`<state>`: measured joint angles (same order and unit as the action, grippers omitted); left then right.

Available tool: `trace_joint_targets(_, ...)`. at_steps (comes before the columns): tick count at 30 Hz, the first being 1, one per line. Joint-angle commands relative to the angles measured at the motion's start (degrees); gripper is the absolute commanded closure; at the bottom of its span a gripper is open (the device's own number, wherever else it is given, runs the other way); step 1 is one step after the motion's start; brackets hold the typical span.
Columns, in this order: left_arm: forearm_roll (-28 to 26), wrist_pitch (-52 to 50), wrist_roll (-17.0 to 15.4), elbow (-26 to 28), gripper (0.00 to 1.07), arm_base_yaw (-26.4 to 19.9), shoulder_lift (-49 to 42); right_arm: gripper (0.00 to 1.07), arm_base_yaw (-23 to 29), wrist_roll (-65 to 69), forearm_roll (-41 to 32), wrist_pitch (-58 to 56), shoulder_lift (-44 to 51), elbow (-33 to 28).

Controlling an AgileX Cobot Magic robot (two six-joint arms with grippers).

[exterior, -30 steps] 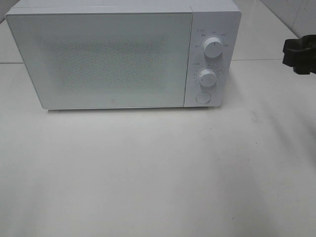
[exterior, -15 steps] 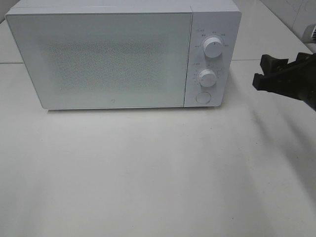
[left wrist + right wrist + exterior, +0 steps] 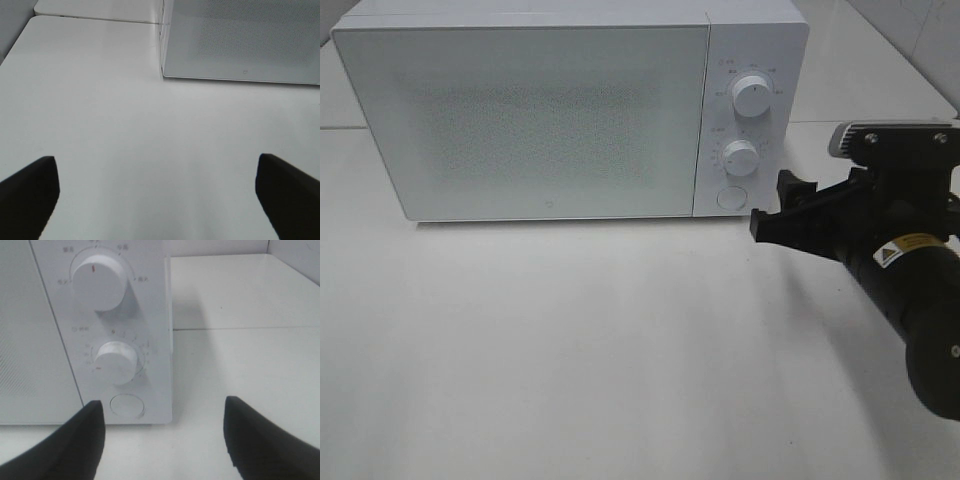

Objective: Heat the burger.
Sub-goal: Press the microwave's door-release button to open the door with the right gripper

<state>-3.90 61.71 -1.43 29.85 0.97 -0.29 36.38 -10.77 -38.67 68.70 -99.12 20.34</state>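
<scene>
- We see the left hand (image 3: pixel 156 165) only in its own wrist view. Its two dark fingers (image 3: pixel 30 195) are spread wide, with only bare bench between them, and it has hold of nothing.
- In the high view the flat white bench (image 3: pixel 570 350) fills the lower and middle parts of the frame.
- A white box-shaped microwave oven (image 3: pixel 570 110) stands on the bench, taking up the upper left and upper middle of the frame.
- Its wide frosted, speckled door (image 3: pixel 440 120) is closed flush with the front.
- We cannot tell where the burger is. No view shows it, and the frosted door lets us see nothing behind it.
- To the right of the door runs a narrow control strip. It carries an upper white dial (image 3: pixel 752 96), a lower white dial (image 3: pixel 741 158) beneath it, and a round push button (image 3: pixel 731 197) at the bottom.
- At the middle right of the frame the right hand (image 3: pixel 778 205) reaches in on a thick black arm (image 3: pixel 910 270). It points at the oven's lower right corner, close by the push button.
- In the right wrist view its two black fingers (image 3: pixel 87 440) stand partly apart, with nothing gripped. The push button and the oven's corner show between them.
</scene>
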Motion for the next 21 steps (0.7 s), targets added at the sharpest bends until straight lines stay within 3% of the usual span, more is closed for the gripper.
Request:
trace_joint_targets(1, -0.5, -0.5, 0.0, -0.1, 0.06, -0.2, -0.9, 0.39, 4.8, -0.8, -5.0, 2.3, -2.4, 1.5)
trace_joint_targets(11, -0.5, -0.5, 0.0, -0.1, 0.06, -0.2, -0.9, 0.43, 7.3, 4.3, -5.3, 0.7, -5.1, 4.6)
trace_joint_targets(16, -0.5, -0.5, 0.0, -0.1, 0.06, -0.2, -0.9, 0.56, 7.3, 18.2, -6.0, 0.5, -5.1, 4.7)
trace_joint_targets(20, -0.5, -0.5, 0.0, -0.1, 0.06, -0.2, -0.9, 0.75, 7.3, 37.6, -5.8, 0.4, -5.1, 4.7)
trace_joint_targets(21, -0.5, -0.5, 0.0, -0.1, 0.06, -0.2, -0.9, 0.75, 7.3, 37.6, -5.8, 0.4, -5.1, 4.7)
